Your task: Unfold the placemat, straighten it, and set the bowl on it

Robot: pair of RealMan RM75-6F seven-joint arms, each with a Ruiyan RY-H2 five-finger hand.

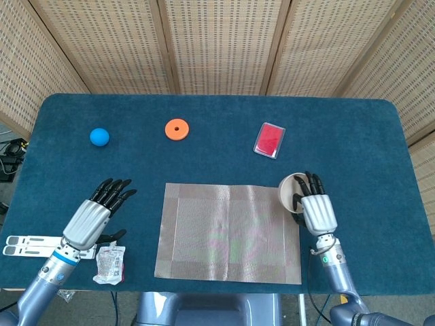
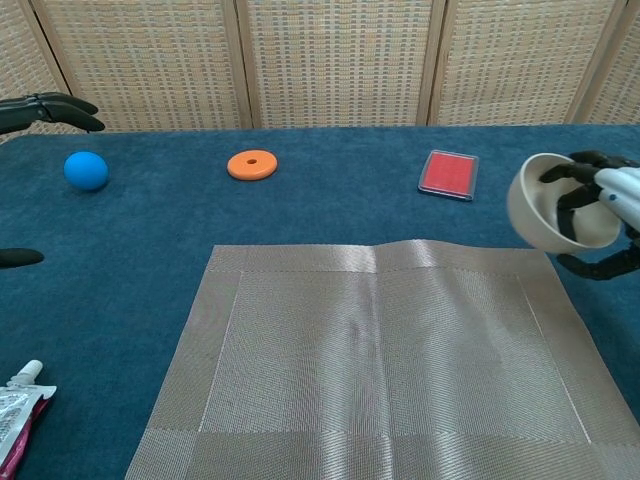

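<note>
The woven grey placemat (image 1: 229,232) (image 2: 380,360) lies unfolded and flat at the table's near middle, with a faint crease down its centre. My right hand (image 1: 317,209) (image 2: 600,215) grips the cream bowl (image 1: 290,189) (image 2: 545,203), fingers hooked inside its rim, and holds it tilted in the air over the mat's far right corner. My left hand (image 1: 95,212) hovers open to the left of the mat, fingers spread; in the chest view only its fingertips (image 2: 60,106) show at the left edge.
At the back of the blue table (image 1: 353,129) lie a blue ball (image 1: 99,137) (image 2: 86,170), an orange ring (image 1: 177,129) (image 2: 251,164) and a red card case (image 1: 269,140) (image 2: 449,174). A crumpled sachet (image 1: 110,264) (image 2: 12,420) and a white strip (image 1: 30,244) rest at the front left.
</note>
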